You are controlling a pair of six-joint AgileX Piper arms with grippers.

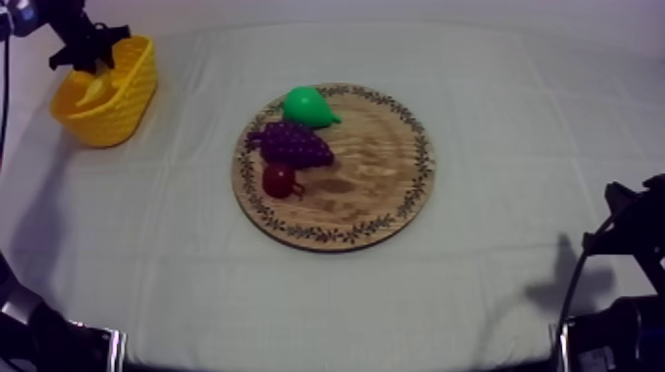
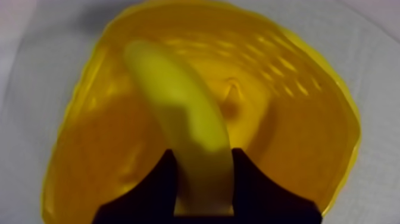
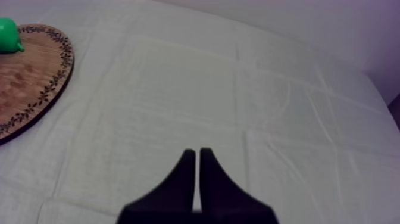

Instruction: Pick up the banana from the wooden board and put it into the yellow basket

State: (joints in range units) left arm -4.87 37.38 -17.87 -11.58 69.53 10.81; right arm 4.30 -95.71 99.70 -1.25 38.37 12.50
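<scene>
Upper left in the top view, the left pincer [image 2: 203,154] is letting go of the banana [image 2: 178,101] inside the yellow basket [image 1: 124,107]; right pincer [image 3: 197,152] closed, empty, above the table [image 3: 250,89].

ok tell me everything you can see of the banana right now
The banana is a pale yellow toy, smooth and plastic-looking, long and curved with a faint ridge along it. One end is between the two black fingers of the left end effector, which is opening to let it go. The rest curves away down into the open yellow basket. Whether its tip touches the basket's floor I cannot tell.
</scene>
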